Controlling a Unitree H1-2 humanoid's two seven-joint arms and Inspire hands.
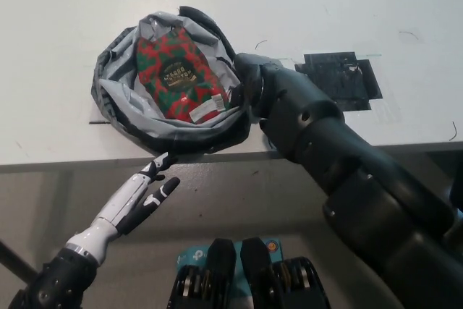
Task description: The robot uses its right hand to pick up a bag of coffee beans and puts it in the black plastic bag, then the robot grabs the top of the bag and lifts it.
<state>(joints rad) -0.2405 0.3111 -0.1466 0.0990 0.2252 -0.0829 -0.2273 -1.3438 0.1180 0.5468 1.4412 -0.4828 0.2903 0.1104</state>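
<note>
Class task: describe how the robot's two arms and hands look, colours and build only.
The left hand is white with black fingertips and black gaps between its segments, on a dark, textured forearm. The right hand and its arm are black throughout, built of bulky, rounded, glossy shells with small round fasteners.

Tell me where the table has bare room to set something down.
Bare: the table beyond and right of the bag, past the black mat, and the far left. Crowded: the near edge, where the right hand meets the bag's rim.
</note>
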